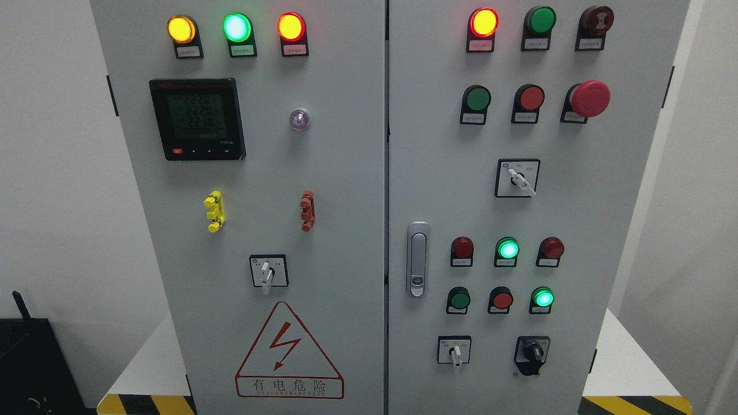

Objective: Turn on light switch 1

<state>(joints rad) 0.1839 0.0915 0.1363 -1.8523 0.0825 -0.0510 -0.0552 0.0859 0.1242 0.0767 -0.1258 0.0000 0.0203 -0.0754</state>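
On the grey cabinet [346,230], several selector switches [268,271] show; which is switch 1 is unclear.

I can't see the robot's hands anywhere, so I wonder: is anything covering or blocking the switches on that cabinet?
Nothing visible does. The cabinet front is bare of covers: rotary switches and push buttons sit exposed. Neither hand is in view, and the labels are too small to tell which is switch 1.

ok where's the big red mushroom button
In the head view, the big red mushroom button sits upper right on the right door, beside the red button.
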